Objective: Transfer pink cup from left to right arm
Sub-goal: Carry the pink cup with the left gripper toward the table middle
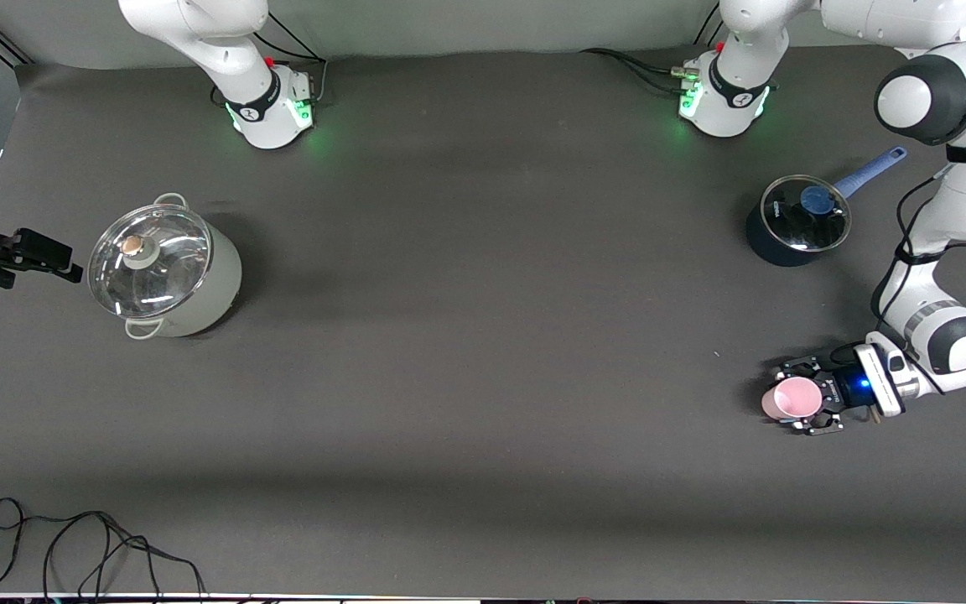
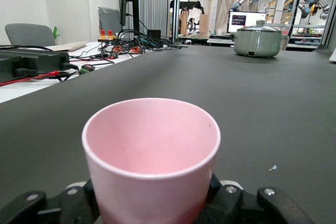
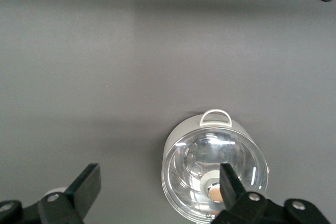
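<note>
The pink cup (image 1: 792, 399) is upright between the fingers of my left gripper (image 1: 806, 397), low at the table near the left arm's end. The left gripper is shut on its lower wall, one black claw finger (image 1: 797, 366) on each side. In the left wrist view the pink cup (image 2: 152, 156) fills the foreground, open end up and empty, with my left gripper (image 2: 153, 203) clamped round its base. My right gripper (image 1: 34, 252) is open and empty, up in the air by the right arm's end of the table. The right wrist view shows my right gripper (image 3: 157, 184) with its fingers wide apart.
A pale green pot with a glass lid (image 1: 164, 268) stands near the right arm's end, under the right gripper's view (image 3: 215, 174). A dark blue saucepan with a glass lid (image 1: 797, 220) stands farther from the front camera than the cup. A black cable (image 1: 72, 545) lies at the front edge.
</note>
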Controlling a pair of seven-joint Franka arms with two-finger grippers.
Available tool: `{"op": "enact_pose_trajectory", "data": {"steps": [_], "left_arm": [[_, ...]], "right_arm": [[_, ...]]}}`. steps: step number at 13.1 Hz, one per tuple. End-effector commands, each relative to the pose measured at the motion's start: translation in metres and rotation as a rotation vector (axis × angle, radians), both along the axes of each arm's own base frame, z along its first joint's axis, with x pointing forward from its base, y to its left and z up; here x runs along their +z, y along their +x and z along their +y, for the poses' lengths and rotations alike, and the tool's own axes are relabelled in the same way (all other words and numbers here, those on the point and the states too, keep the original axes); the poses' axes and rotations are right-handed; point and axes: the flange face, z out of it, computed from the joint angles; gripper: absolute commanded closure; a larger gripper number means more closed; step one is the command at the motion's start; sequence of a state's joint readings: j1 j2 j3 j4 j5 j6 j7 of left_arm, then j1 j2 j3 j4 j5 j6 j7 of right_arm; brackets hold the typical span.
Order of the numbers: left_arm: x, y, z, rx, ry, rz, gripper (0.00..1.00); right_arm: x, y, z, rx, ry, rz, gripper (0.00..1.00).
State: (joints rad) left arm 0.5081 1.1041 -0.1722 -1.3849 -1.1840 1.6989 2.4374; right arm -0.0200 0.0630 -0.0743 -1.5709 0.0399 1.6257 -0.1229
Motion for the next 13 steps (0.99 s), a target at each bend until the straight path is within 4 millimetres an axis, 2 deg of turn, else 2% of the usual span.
{"op": "enact_pose_trajectory", "data": {"steps": [1, 2, 3, 5, 8, 11, 13], "left_arm": [[0.010, 0.013, -0.030, -0.044, -0.036, -0.052, 1.00], [0.016, 0.019, -0.046, -0.054, -0.056, -0.068, 1.00], [0.023, 0.026, -0.077, -0.083, -0.083, -0.082, 1.00], [0.033, 0.038, -0.153, -0.148, -0.111, -0.091, 1.00], [0.051, 0.055, -0.270, -0.105, -0.126, -0.094, 1.00], [0.088, 0.061, -0.377, 0.026, -0.072, -0.064, 1.00], [0.119, 0.057, -0.432, 0.085, -0.046, -0.028, 1.00]], "right_arm": [[0.004, 0.000, -0.002, -0.009, -0.014, -0.005, 0.00], [0.005, 0.000, -0.002, -0.009, -0.014, -0.007, 0.00], [0.004, 0.000, -0.002, -0.009, -0.014, -0.004, 0.00], [0.004, 0.000, -0.002, -0.009, -0.014, -0.004, 0.00], [0.005, -0.001, -0.001, -0.008, -0.017, -0.006, 0.00], [0.007, -0.002, 0.000, 0.007, -0.066, -0.007, 0.00], [0.008, -0.002, 0.000, 0.006, -0.063, -0.007, 0.00]]}}
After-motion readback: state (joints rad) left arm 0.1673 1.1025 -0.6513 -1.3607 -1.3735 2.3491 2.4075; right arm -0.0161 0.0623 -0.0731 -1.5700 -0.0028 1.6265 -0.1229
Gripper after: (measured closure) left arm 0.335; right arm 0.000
